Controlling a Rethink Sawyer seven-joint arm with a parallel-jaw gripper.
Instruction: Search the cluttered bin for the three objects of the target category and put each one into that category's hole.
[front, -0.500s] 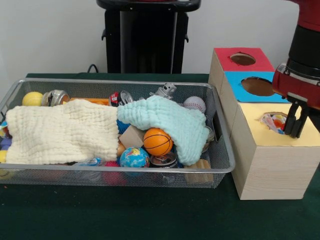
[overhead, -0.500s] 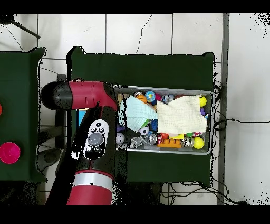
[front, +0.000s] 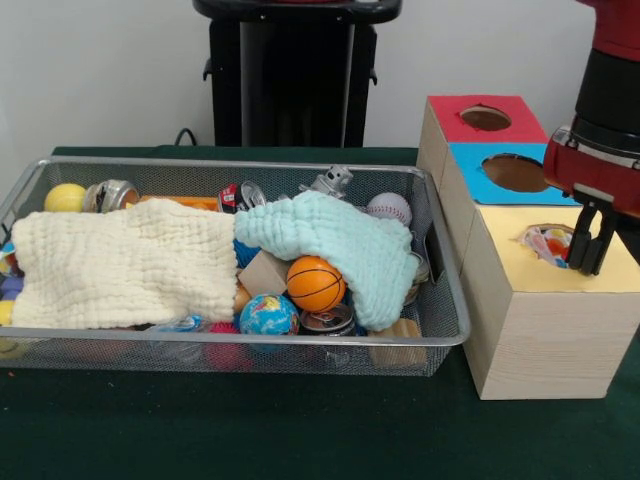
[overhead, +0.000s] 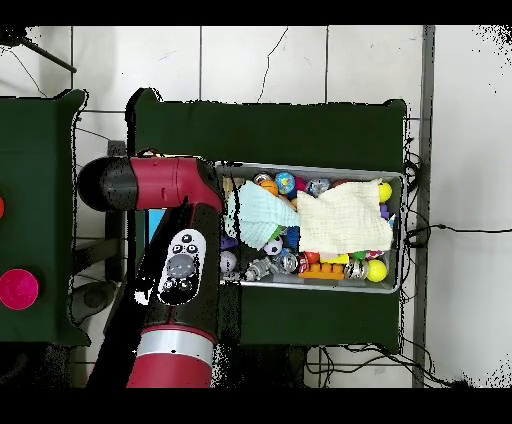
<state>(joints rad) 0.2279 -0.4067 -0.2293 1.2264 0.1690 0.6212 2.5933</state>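
A: Well, nearest the front camera, the wire-mesh bin (front: 150, 352) looks as it did half a second ago: cream muslin cloth (front: 120, 265), mint muslin cloth (front: 340, 240), toy basketball (front: 315, 283), globe ball (front: 268, 315). No polka-dot cloth shows among them.

B: And the gripper (front: 588, 262)?

A: It hangs over the yellow-topped box (front: 540, 320), fingers closed, holding nothing. It has not moved since the earlier picture.

B: The cloth?

A: A polka-dot cloth (front: 548, 243) sits bunched in the hole (front: 553, 240), partly poking out, just beside the fingers. I judge it released; whether it drops fully is uncertain.

B: Beyond?

A: The blue-topped box (front: 510, 175), then the red-topped box (front: 480, 118), both openings empty.
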